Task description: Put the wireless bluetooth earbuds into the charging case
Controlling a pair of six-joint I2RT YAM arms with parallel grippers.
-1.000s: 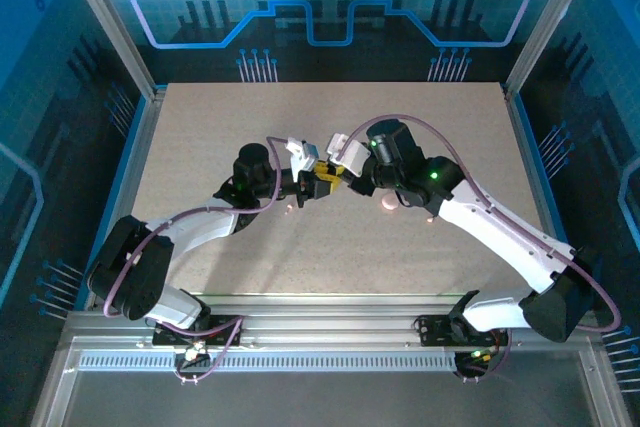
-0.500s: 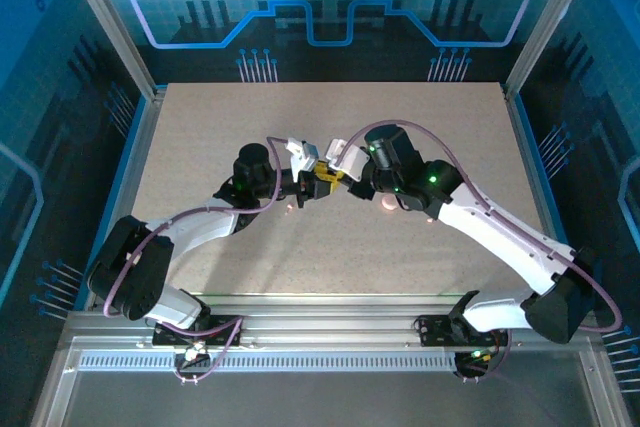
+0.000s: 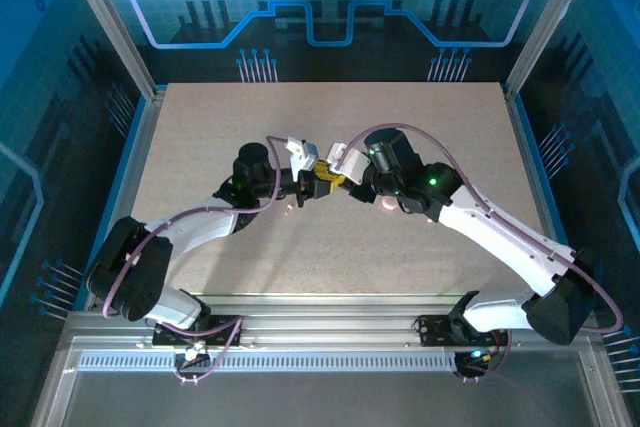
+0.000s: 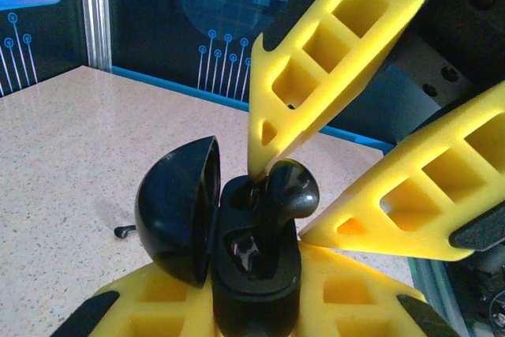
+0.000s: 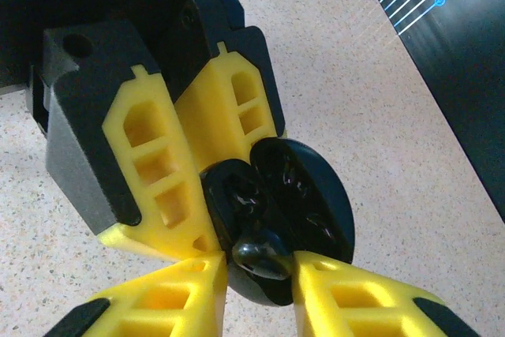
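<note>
Left gripper (image 4: 252, 313): clamped on base of glossy black clamshell charging case (image 4: 241, 262), mid-table over speckled beige tabletop (image 4: 63, 163), lid hinged open | Right gripper (image 5: 260, 264): yellow fingertips flank glossy black earbud (image 4: 288, 191); gripping or released cannot be told | earbud stem in case socket, head protruding

Top view is taken from high above and behind the arm bases (image 3: 195, 345), tilted down over the whole table (image 3: 200, 127), far out. Left wrist view is aimed low across the tabletop toward a blue wall panel (image 4: 181, 37), very close. Right wrist view is angled down, equally close. The charging case (image 4: 252, 274) is shared by both wrist views, seen from opposite sides.
</note>
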